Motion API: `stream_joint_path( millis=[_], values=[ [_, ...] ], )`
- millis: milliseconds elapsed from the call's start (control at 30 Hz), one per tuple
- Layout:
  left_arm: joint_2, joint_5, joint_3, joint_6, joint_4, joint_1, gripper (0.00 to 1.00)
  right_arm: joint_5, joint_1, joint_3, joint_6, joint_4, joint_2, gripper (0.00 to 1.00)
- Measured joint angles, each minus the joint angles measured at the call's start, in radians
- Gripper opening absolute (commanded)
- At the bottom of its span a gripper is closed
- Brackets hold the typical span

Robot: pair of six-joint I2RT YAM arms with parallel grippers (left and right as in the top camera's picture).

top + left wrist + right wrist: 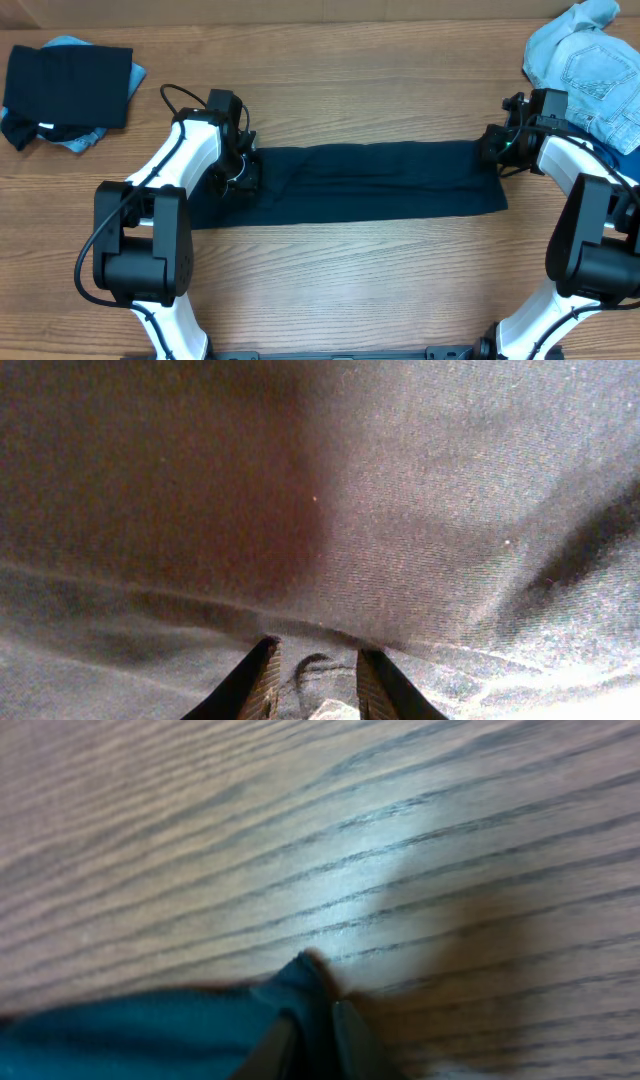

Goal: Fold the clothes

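Navy shirt [380, 185] lies across the middle of the frame as a long flat band on the table [330, 290], and by the look of it it's already folded lengthwise. Right gripper [315, 1015] sits at the band's upper right corner, jaws pinched on a small peak of cloth, with bare wood beyond it in the wrist view. Left gripper [315, 685] is down on the band's left end. Its fingers [262, 685] stand a little apart with a wrinkle of fabric in the gap, and I can't tell if that's a real hold or just resting contact. Handling call: light, limp knit with no stiffness, so it'll sag and drag between two held points, and a single-layer pinch would likely peel the layers apart. Best hold is at the end corners, through all layers, with both ends lifted level. Surface looks matte, not slippery, but the right-side bite is shallow and could slide off the tip. No bins, baskets or other containers in view, so everything sits loose on the wood. Black garment [70, 80] is folded at upper left on top of a mid-blue piece [78, 140]. Pale denim piece [585, 60] is crumpled at upper right, near the right gripper but not touching the band.
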Motion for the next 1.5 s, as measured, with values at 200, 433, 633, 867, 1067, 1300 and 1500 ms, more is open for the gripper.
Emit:
stream_joint_path(
  millis=[200, 433, 633, 867, 1067, 1300, 1500],
  values=[
    [0.0, 0.0, 0.0, 0.0, -0.001, 0.0, 0.3, -0.034, 0.0, 0.0, 0.056, 0.011, 0.0, 0.07],
    [0.0, 0.0, 0.0, 0.0, -0.001, 0.0, 0.3, -0.114, 0.0, 0.0, 0.126, 0.005, 0.0, 0.04],
    [0.0, 0.0, 0.0, 0.0, -0.004, 0.0, 0.3, -0.137, -0.032, 0.0, 0.269, -0.024, 0.0, 0.04],
    [0.0, 0.0, 0.0, 0.0, -0.005, 0.0, 0.31, -0.153, -0.13, 0.0, 0.344, -0.021, 0.0, 0.04],
    [0.0, 0.0, 0.0, 0.001, -0.005, 0.0, 0.31, -0.178, -0.143, 0.0, 0.324, -0.008, 0.0, 0.58],
    [0.0, 0.0, 0.0, 0.0, -0.005, 0.0, 0.29, -0.215, -0.143, 0.0, 0.276, 0.013, 0.0, 0.57],
    [0.0, 0.0, 0.0, 0.001, -0.011, 0.0, 0.29, -0.218, -0.143, 0.0, 0.253, 0.023, -0.002, 0.66]
  ],
)
